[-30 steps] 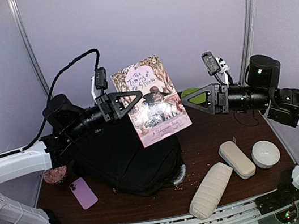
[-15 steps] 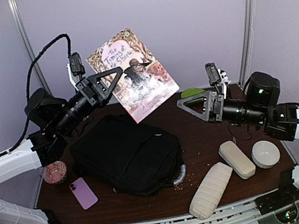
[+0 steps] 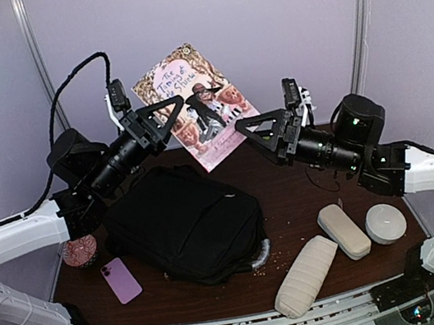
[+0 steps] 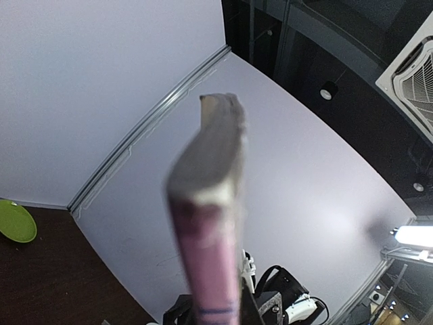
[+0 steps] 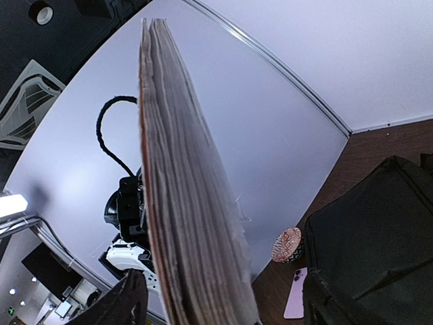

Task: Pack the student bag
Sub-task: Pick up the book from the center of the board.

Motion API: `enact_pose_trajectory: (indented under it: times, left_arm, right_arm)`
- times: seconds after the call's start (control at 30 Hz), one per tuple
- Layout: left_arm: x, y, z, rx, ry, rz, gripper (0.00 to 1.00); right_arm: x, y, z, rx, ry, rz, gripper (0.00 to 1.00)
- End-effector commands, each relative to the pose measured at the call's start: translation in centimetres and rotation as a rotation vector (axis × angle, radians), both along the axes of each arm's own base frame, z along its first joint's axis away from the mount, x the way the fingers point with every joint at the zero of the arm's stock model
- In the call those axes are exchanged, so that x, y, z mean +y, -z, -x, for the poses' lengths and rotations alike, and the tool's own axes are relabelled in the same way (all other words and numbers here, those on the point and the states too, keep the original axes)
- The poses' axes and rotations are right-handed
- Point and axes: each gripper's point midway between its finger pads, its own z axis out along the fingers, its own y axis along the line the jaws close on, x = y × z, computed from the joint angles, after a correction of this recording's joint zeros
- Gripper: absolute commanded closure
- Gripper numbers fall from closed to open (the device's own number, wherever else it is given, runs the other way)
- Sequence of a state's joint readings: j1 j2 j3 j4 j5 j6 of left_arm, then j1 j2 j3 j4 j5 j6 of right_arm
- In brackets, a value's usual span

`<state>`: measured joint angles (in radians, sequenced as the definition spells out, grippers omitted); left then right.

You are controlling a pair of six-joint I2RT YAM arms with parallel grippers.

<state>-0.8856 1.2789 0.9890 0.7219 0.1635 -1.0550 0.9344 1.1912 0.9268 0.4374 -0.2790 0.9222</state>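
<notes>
- Nearest, on the table (image 3: 306, 197), a ribbed beige pouch (image 3: 307, 276), a beige case (image 3: 344, 230), a white round bowl (image 3: 386, 223), a purple phone (image 3: 121, 279) and a small patterned bowl (image 3: 79, 251) all lie outside the bag.
- The student bag (image 3: 186, 226) lies flat, left of the middle. Only a silvery rim shows at its near right corner, and nothing is visibly inside.
- Above and behind it, the left gripper (image 3: 175, 118) is clamped on a book (image 3: 202, 98), held tilted in the air.
- The right gripper (image 3: 254, 127) has its jaws spread at the book's other edge without pinching it.
- Judging by this, packing has barely begun: the book is not yet in the bag and six other items are left.
</notes>
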Motion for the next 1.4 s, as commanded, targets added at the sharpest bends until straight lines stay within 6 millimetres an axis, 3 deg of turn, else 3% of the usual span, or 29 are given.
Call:
enact_pose_trajectory:
  times: [0.0,0.2,0.47,0.57,0.67,0.77,0.83,0.9,0.97,1.13,1.27,1.37]
  left_arm:
    - [0.3,-1.4,0.5,-0.041,0.003,0.068,1.0]
    - [0.2,-1.1,0.4,-0.05,-0.011,0.057,1.0]
    - [0.0,0.0,-0.2,-0.037,-0.048,-0.001,1.0]
    - [-0.1,0.3,-0.4,-0.033,-0.055,-0.017,0.97]
    - [-0.2,0.7,-0.4,-0.027,-0.057,-0.039,0.79]
    - [0.0,1.4,-0.3,-0.033,-0.072,-0.085,0.38]
    - [0.7,2.3,-0.4,-0.022,-0.11,-0.152,0.18]
    - [1.7,4.1,-0.7,0.0,-0.175,-0.274,0.09]
    - [3.1,6.5,-1.0,0.018,-0.248,-0.445,0.06]
    - [4.9,14.8,-0.1,0.003,-0.321,-1.078,0.02]
    - [2.5,20.7,2.8,-0.075,-0.211,-1.461,0.02]
    - [-0.4,23.8,4.9,-0.159,-0.105,-1.633,0.02]
  right_arm:
    - [-0.4,-2.9,-0.3,-0.018,-0.009,-0.113,0.27]
    - [-0.7,-3.5,-0.8,-0.007,-0.033,-0.169,0.64]
    - [-0.9,-3.3,-0.9,0.0,-0.031,-0.163,1.0]
    - [-1.2,-3.4,-0.7,-0.004,-0.028,-0.162,1.0]
    - [-1.6,-3.5,-0.5,-0.019,-0.018,-0.151,1.0]
    - [-2.5,-3.3,-0.6,-0.031,0.014,-0.122,1.0]
    - [-3.6,-3.1,-0.7,-0.044,0.061,-0.083,1.0]
    - [-5.3,-2.0,-1.2,-0.052,0.142,0.002,1.0]
    - [-7.7,-0.3,-1.7,-0.063,0.256,0.131,1.0]
    - [-14.3,6.6,-2.1,0.007,0.475,0.435,1.0]
    - [-18.0,10.4,-1.5,0.077,0.543,0.515,1.0]
    - [-19.0,12.3,-1.1,0.118,0.546,0.534,1.0]
